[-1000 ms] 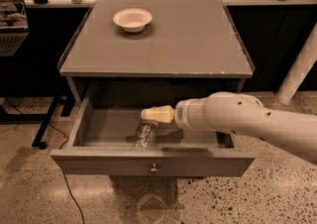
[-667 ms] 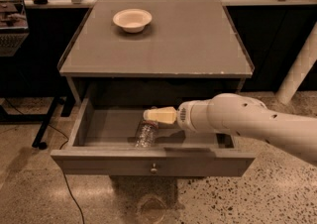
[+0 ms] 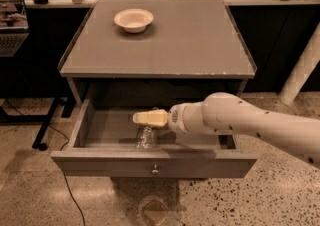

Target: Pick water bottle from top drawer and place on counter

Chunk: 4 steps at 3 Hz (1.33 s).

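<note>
The small clear crinkled plastic water bottle point(image 3: 145, 138) is seen lying in the wide grey top drawer point(image 3: 100, 164), just behind its round metal knob point(image 3: 155, 170), long axis roughly front-to-back, directly beneath the cream gripper point(image 3: 140, 118), whose state cannot be told.

The one camera looks down from high in front of the cabinet, facing its front at fairly close range; the counter point(image 3: 200, 40) fills the upper middle of the frame, the open top drawer point(image 3: 100, 166) the lower middle, with the gripper point(image 3: 137, 118) at centre, over the drawer
</note>
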Tool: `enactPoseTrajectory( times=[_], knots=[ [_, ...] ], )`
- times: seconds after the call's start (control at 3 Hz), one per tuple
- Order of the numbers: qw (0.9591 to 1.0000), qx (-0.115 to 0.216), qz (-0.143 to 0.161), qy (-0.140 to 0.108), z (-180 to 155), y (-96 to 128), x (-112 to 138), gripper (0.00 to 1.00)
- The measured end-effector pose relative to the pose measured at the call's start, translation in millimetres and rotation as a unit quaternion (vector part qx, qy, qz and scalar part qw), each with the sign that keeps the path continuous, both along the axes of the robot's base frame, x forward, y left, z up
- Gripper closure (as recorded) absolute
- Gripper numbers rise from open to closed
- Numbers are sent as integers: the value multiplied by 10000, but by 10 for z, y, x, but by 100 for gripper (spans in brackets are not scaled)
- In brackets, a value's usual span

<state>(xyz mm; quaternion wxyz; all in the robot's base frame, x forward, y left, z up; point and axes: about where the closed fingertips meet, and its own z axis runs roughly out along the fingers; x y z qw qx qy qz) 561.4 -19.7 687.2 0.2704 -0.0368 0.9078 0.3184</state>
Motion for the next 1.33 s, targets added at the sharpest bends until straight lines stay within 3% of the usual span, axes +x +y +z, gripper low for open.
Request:
enactPoseTrajectory(
  times=[0.33, 0.67, 1.33],
  knots=[
    [10000, 30, 67, -15, -39, 205, 40, 0],
    [9999, -107, -51, -78, -96, 306, 92, 0],
    [9990, -285, -332, 79, -314, 329, 165, 0]
  ],
)
